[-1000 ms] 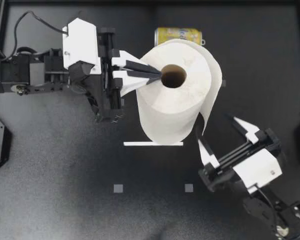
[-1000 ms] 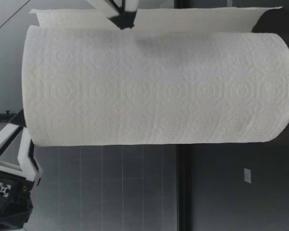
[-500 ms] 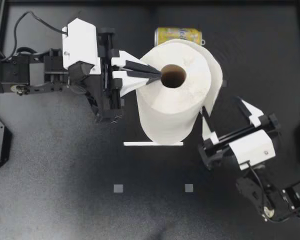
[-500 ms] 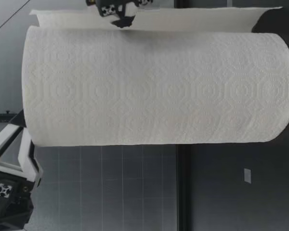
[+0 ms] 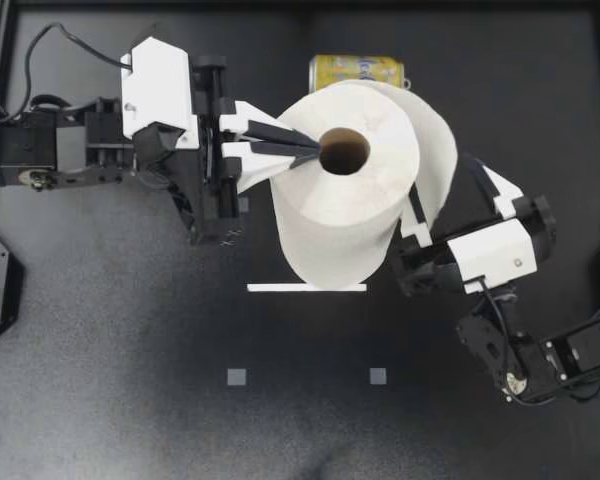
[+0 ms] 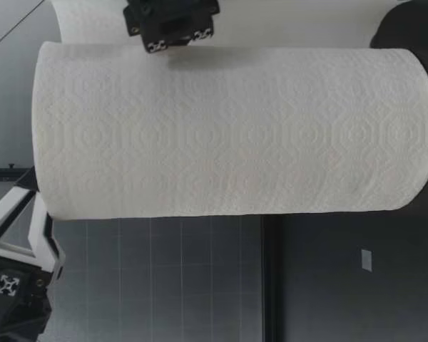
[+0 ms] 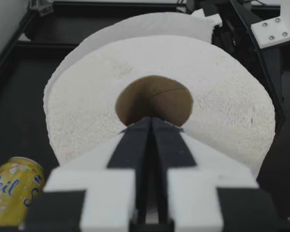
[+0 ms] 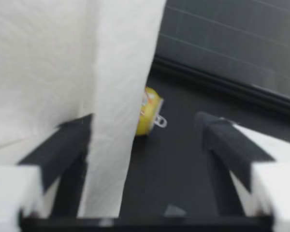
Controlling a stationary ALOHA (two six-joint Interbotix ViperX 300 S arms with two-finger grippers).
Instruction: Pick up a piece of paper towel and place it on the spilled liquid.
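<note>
The counter [image 5: 130,380] carries the paper towel roll [image 5: 345,190] upright at its middle, and the roll is unmoved over the last second. The right pincer [image 5: 455,205] has been swung in from the near side and brought up against the roll's flank, so that the loose sheet [image 5: 440,170] hanging off the roll now lies between its fingers. The approach to the tear is judged to be nearly done. Its jaws are held wide. In the right wrist view the sheet hangs just beside one finger and well apart from the other, so nothing is gripped yet. The left pincer [image 5: 305,152] is closed to a point, with its tips set at the rim of the cardboard core, seemingly to steady the roll. A can [image 5: 357,71] lies tipped over behind the roll, and no spilled liquid can be made out.
</note>
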